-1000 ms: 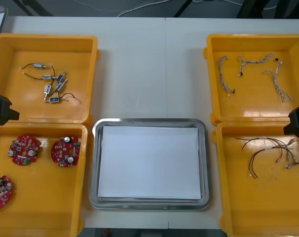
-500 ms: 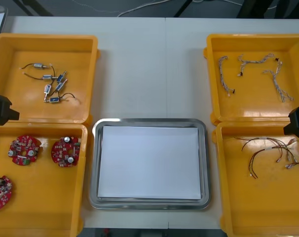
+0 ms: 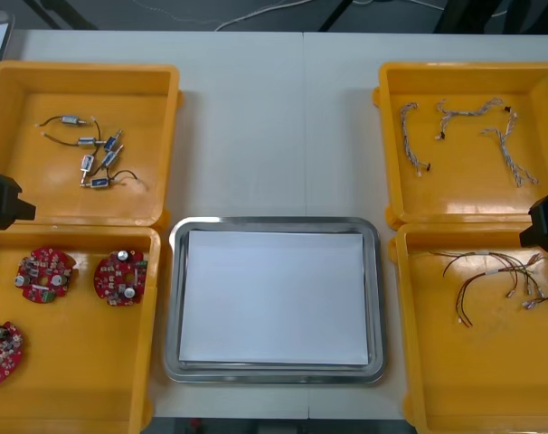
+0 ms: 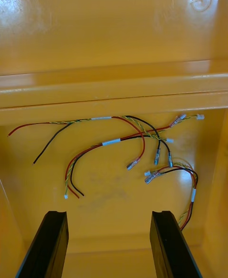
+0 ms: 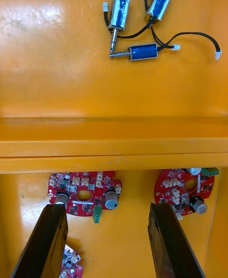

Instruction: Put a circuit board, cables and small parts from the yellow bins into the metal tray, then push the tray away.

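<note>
The metal tray [image 3: 173, 298] with a white inside lies at the table's middle, nothing in it. Three round red circuit boards [image 3: 120, 277] lie in the near left yellow bin [image 3: 75, 398]; small metal parts [image 3: 98, 158] with black leads are in the far left bin [image 3: 156, 145]. Twisted blue and white cables [image 3: 464, 122] fill the far right bin [image 3: 392, 145]; red and yellow cables [image 3: 496, 276] lie in the near right bin [image 3: 473, 389]. My left gripper [image 5: 107, 242] hangs open above the boards [image 5: 85, 193]. My right gripper [image 4: 109, 244] hangs open above the red and yellow cables [image 4: 128, 142].
Bare table stretches beyond the tray between the two far bins. The bins' walls stand close on both sides of the tray. Black parts of the arms show at the left edge [image 3: 1, 201] and right edge [image 3: 547, 224].
</note>
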Tool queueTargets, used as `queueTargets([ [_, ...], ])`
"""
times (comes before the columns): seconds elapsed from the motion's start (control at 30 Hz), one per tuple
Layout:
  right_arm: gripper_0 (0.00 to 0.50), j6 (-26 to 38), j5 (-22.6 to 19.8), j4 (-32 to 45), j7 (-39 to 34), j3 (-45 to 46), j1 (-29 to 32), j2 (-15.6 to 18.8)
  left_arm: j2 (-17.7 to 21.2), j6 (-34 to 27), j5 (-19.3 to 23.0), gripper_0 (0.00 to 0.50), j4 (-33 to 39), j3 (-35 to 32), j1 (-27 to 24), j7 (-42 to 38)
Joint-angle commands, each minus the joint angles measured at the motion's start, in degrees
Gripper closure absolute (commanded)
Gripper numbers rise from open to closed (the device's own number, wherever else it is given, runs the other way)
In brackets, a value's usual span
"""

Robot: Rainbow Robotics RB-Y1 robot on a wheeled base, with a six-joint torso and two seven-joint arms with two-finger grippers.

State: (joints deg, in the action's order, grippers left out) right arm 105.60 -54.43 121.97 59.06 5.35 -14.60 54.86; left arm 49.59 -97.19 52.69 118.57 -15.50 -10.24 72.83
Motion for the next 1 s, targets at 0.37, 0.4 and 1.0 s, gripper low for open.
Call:
queueTargets([
  [0.37, 0.0, -0.3, 0.29, 1.34, 1.76, 1.95, 0.54, -0.72, 2.0, 0.07, -0.49, 0.0, 1.57, -1.11, 0.66, 1.53],
  [0.4, 0.0, -0.3, 0.29, 1.34, 1.76, 1.95, 0.54, -0.72, 2.0, 0.07, -0.49, 0.0, 1.57, -1.11, 0.66, 1.53],
  [1.0, 0.0, -0.3, 0.29, 1.34, 1.76, 1.95, 0.54, -0.72, -1.08, -0.37, -0.31, 0.0, 0.52, -0.49, 1.71, 1.53],
])
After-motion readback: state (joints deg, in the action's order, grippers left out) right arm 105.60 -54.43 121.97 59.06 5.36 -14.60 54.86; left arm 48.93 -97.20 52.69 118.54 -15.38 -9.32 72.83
